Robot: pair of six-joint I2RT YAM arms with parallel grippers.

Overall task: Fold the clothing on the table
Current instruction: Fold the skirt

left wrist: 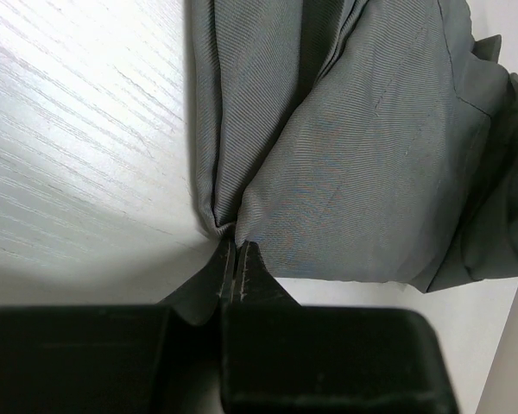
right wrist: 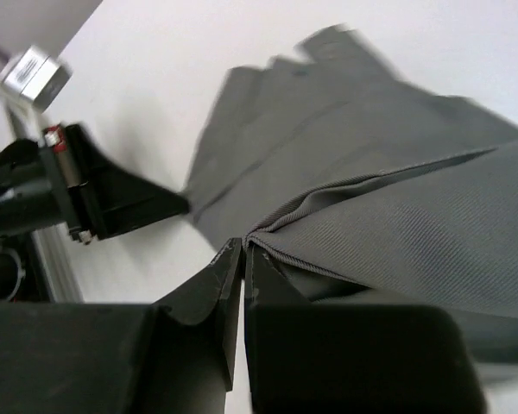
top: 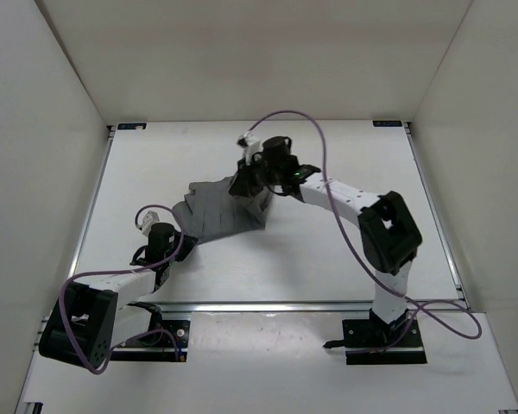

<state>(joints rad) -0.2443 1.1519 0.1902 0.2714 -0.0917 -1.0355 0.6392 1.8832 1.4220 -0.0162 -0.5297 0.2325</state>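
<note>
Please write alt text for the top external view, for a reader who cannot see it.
Seen from above, a rumpled grey skirt lies on a white table, held at two places. The left gripper pinches its near left corner; the right gripper pinches its far edge.

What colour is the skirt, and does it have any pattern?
Plain mid-grey skirt, no print, just a fine woven rib. Clearest in the left wrist view.

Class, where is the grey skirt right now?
Top view: the skirt sits just left of the table's centre, held between left gripper and right gripper.
</note>
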